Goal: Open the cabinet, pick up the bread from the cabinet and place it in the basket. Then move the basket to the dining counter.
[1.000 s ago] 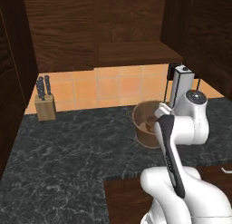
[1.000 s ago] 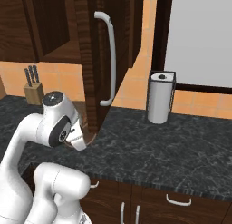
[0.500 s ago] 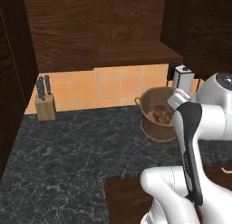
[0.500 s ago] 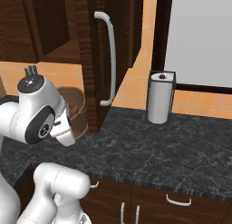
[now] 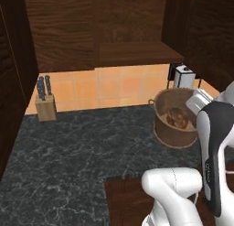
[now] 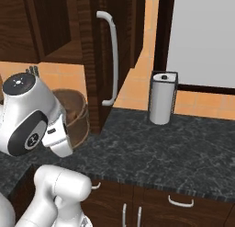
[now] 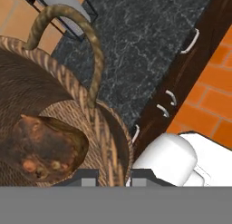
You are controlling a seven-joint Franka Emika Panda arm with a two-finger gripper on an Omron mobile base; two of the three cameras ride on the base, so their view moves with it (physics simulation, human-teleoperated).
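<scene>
The round woven basket (image 5: 170, 129) is held up above the black marbled counter (image 5: 82, 152) under the open cabinet (image 5: 137, 51). The tan, lumpy bread (image 7: 45, 148) lies on its bottom, and it also shows as the bread (image 5: 176, 116) from the left base. My gripper (image 7: 116, 177) is at the basket's right rim, one finger inside and one outside, shut on the woven wall (image 7: 113, 146). A looped side handle (image 7: 77, 32) rises beyond it. The cabinet door (image 6: 92, 60) with its silver bar handle (image 6: 112, 56) stands open beside the basket (image 6: 75, 113). The dining counter is out of view.
A knife block (image 5: 45, 101) stands at the back left of the counter. A paper towel holder (image 6: 163, 97) stands right of the open door, close behind the basket as the holder (image 5: 183, 76). Lower cabinet fronts with silver pulls (image 7: 190, 41) run below the counter edge.
The arm has swung to the right and the basket has been lifted off the counter and carried right with it. The bread has stayed inside the basket.
</scene>
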